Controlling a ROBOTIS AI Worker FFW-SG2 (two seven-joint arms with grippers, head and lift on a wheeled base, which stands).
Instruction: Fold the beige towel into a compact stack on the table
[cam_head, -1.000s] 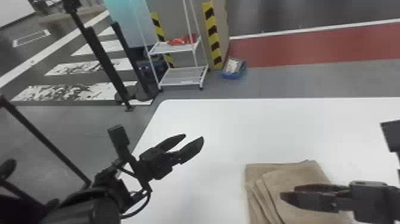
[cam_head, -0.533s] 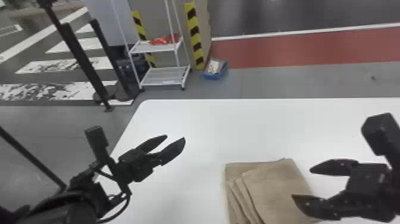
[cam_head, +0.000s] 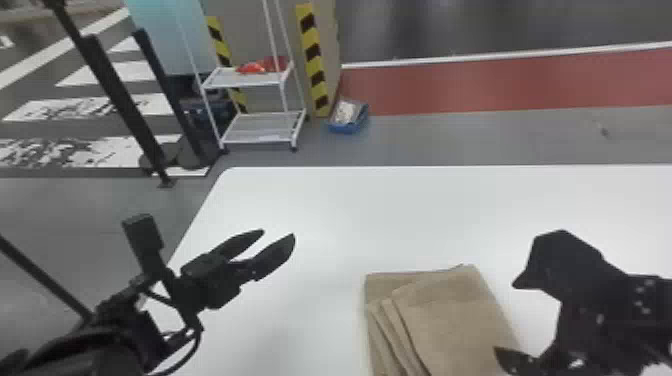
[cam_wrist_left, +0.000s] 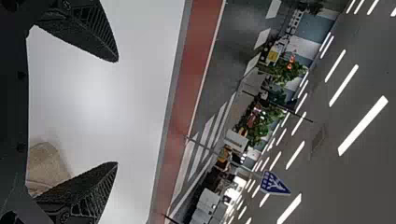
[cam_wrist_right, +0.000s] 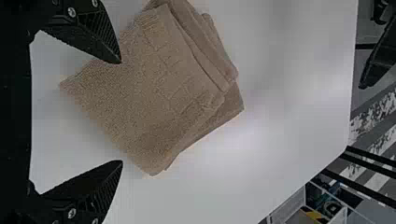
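1. Evidently folded already, beige towel (cam_head: 455, 320) lies flat on bench (cam_head: 425, 215), staggered edges (cam_head: 395, 340) toward robot's left.
2. Right tool (cam_wrist_right: 121, 112) beside and partly over the cloth, fingers apart, nothing clamped; whether one touches, cannot tell.
3. Left tool (cam_head: 278, 234) over bench, well apart from cloth, fingers likewise apart.
4. Handling, my judgement: light, limp, not fragile; nubbly weave should grip well, though upper layers may creep over lower ones.
5. Best hold: a corner, pinched through every layer, low and gentle. Taking only the top ply would likely open the stack.
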